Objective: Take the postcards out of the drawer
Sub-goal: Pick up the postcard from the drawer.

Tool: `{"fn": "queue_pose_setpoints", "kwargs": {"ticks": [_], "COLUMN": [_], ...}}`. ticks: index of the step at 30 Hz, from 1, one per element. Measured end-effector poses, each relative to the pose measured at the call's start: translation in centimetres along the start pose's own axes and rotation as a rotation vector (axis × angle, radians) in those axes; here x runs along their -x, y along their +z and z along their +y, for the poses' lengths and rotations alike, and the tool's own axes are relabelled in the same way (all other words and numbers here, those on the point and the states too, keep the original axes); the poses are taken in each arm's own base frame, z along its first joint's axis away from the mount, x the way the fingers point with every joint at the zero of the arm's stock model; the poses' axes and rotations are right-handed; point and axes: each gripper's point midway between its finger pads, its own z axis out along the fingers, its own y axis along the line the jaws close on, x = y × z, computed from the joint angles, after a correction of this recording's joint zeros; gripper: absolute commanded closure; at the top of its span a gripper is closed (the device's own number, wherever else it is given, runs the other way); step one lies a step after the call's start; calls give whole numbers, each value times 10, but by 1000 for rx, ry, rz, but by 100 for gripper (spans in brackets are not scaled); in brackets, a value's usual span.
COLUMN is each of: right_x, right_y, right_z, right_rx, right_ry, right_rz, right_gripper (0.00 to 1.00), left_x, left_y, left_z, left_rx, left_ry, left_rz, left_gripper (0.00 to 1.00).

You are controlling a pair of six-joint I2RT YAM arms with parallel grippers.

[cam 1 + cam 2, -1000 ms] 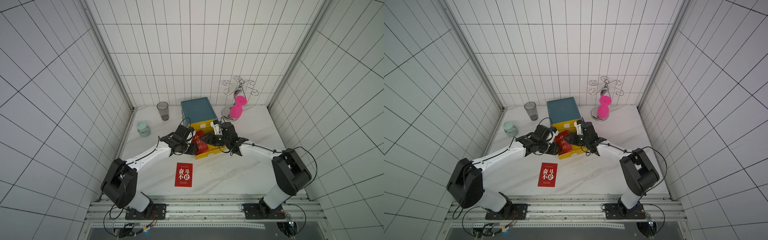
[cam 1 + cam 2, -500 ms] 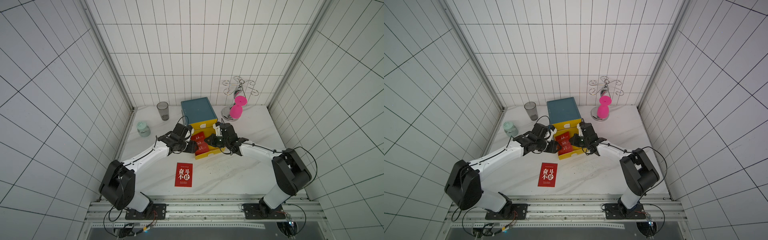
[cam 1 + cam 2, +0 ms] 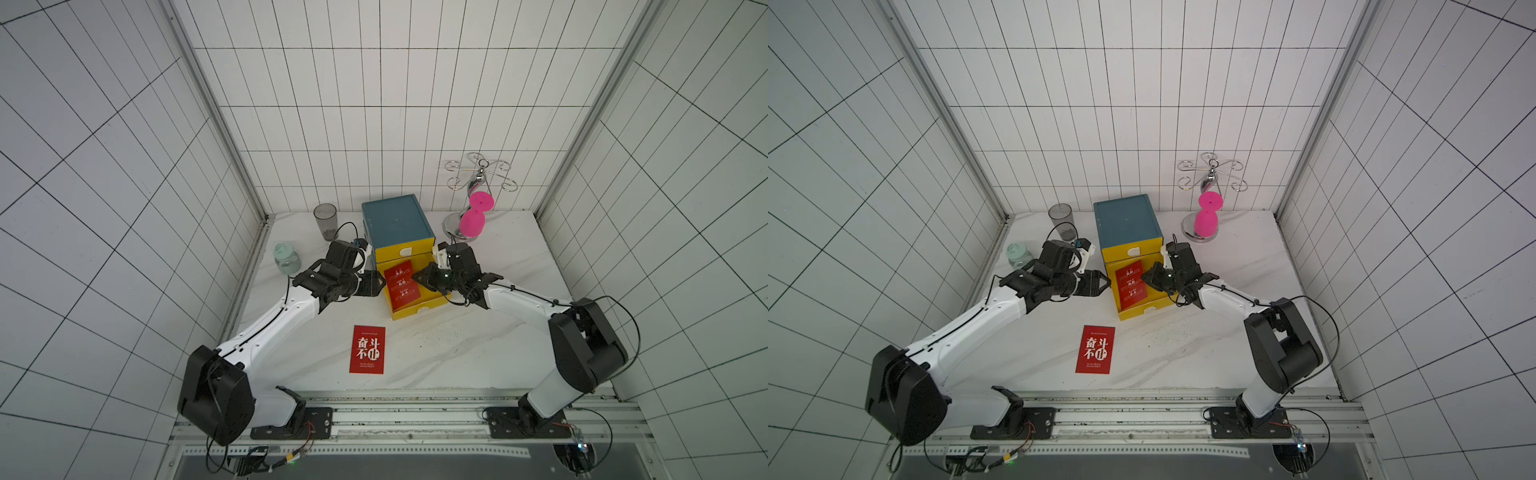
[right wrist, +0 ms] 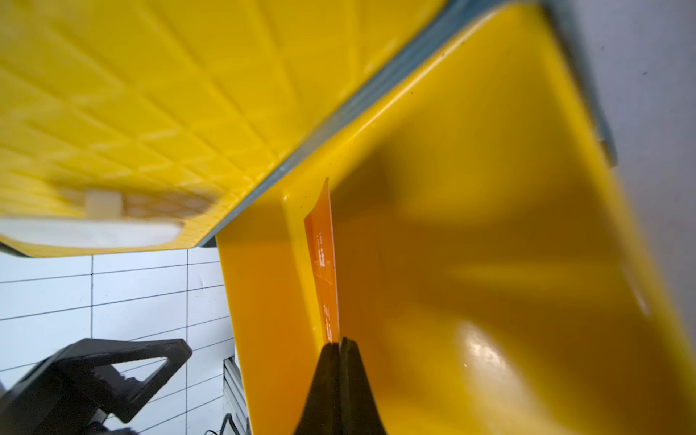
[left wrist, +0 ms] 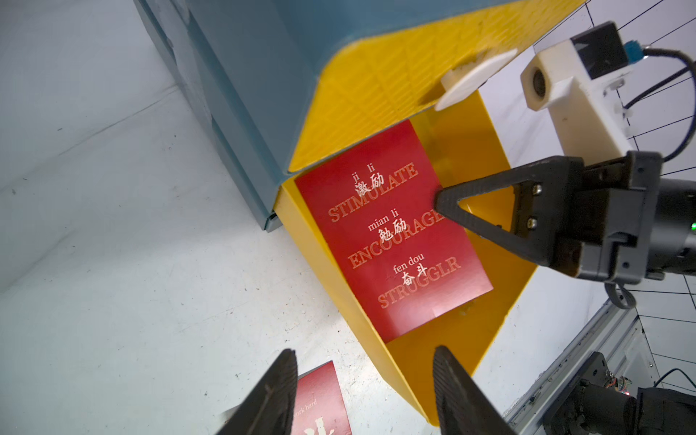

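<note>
White-tiled walls (image 3: pixel 374 124) ring the marble surface (image 3: pixel 478 353); mid-frame the yellow drawer (image 3: pixel 419 311) stands open. One postcard (image 3: pixel 368 349) lies out below it, while another leans inside. There the right claw (image 3: pixel 417 277) is clamped on a card's edge and the left claw (image 3: pixel 380 284) gapes empty. So thin a grip could slip or buckle it.

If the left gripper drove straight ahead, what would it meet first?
The left gripper would probably meet the near side wall of the yellow drawer first, before the postcard the right gripper pinches; height unclear.
</note>
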Motion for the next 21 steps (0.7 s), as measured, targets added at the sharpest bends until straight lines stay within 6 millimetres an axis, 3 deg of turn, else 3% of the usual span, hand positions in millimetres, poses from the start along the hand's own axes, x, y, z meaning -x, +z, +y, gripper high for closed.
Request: {"fn": "queue_pose_setpoints", "kwargs": {"ticks": [7,15,21], "right_x": [21,20,15], "right_y": [-21,-33,-69], "right_z": [21,30,54], "right_rx": [61,93,163], "right_ry": [44,76,53], "right_rz": [-45,-29,-44], "right_gripper": [100,100,100], "left_x": [-1,2,-2], "left_y": [-4,-9,-14], "left_z": [7,6,-2], "left_rx": [12,6,-38], "left_ry": [-15,-16,-22], "left_rz": [-1,-15,-4], "left_gripper": [42,41,41]}}
